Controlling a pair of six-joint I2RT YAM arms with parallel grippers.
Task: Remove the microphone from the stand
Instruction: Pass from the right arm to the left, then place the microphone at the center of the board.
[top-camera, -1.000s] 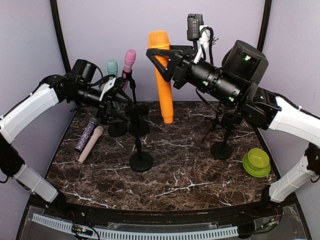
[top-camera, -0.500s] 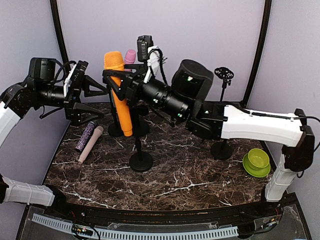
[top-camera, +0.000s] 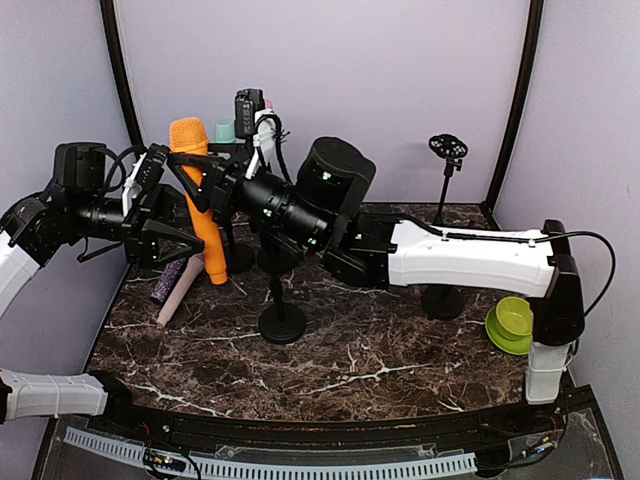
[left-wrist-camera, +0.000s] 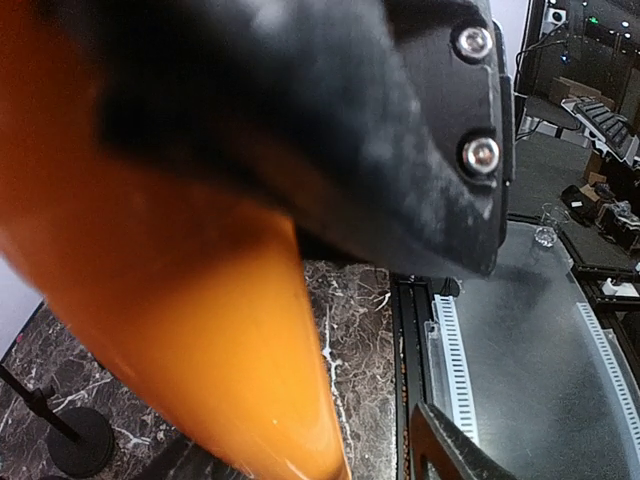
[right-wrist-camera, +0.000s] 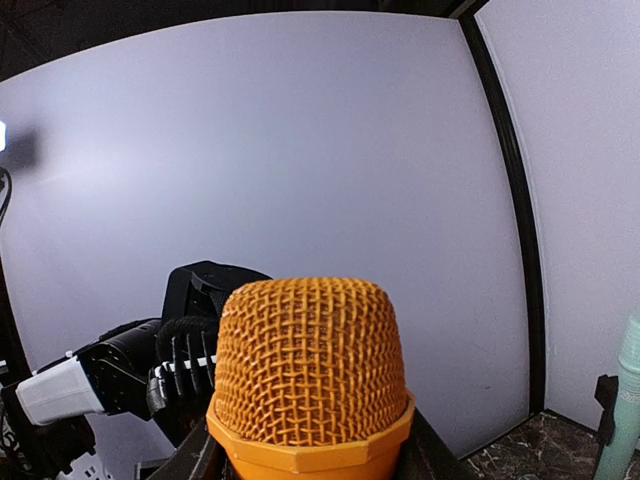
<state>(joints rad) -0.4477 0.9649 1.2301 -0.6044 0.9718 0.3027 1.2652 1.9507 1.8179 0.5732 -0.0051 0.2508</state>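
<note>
Leftward and lower is where the right arm has swung since the earlier frames, carrying the orange plastic microphone with the mesh head (top-camera: 205, 225) away from the black round-based stand at mid-table (top-camera: 281, 322). That microphone now hangs nearly upright in the air, left of and in front of that stand. The right gripper (top-camera: 203, 183) is clenched on it just under the mesh head. The left gripper (top-camera: 172, 205), which stood apart from it half a second ago, now has its fingers on either side of the lower handle. From the left wrist camera the handle lies against one finger, but I cannot tell whether the jaws are pressing on it yet.

Left of the stand, a purple glitter microphone (top-camera: 170, 273) and a beige one (top-camera: 181, 290) lie on the dark veined marble tabletop (top-camera: 380, 350). A lime-green bowl (top-camera: 514, 322) sits far right of the stand. Plain lilac walls (top-camera: 400, 80) close in the back.
</note>
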